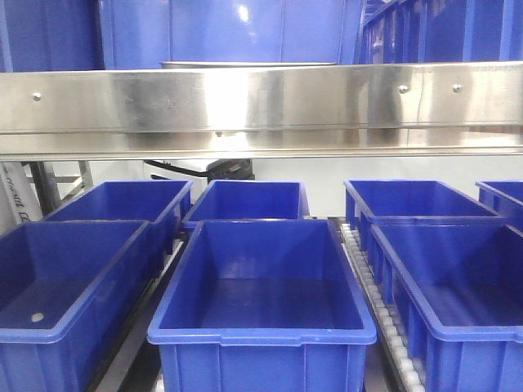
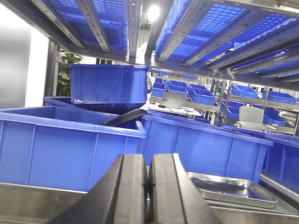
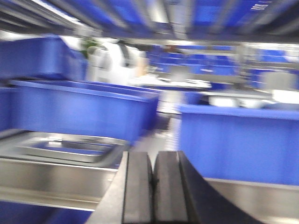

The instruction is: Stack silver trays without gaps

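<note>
A silver tray (image 2: 236, 189) lies on the steel ledge in the left wrist view, to the right of my left gripper (image 2: 147, 161), whose black fingers are pressed together on nothing. In the blurred right wrist view, a silver tray (image 3: 70, 148) rests on the steel ledge to the left of my right gripper (image 3: 153, 158), which is also shut and empty. Whether it is a single tray or a pile I cannot tell. The front view shows no grippers, but a silver tray's rim on top of the ledge.
Blue plastic bins fill the lower shelf, with one large bin (image 1: 261, 298) in the middle front. A steel rail (image 1: 261, 106) crosses the front view. Blue bins (image 2: 70, 140) stand right behind the ledge, and racks of bins hang overhead (image 2: 210, 23).
</note>
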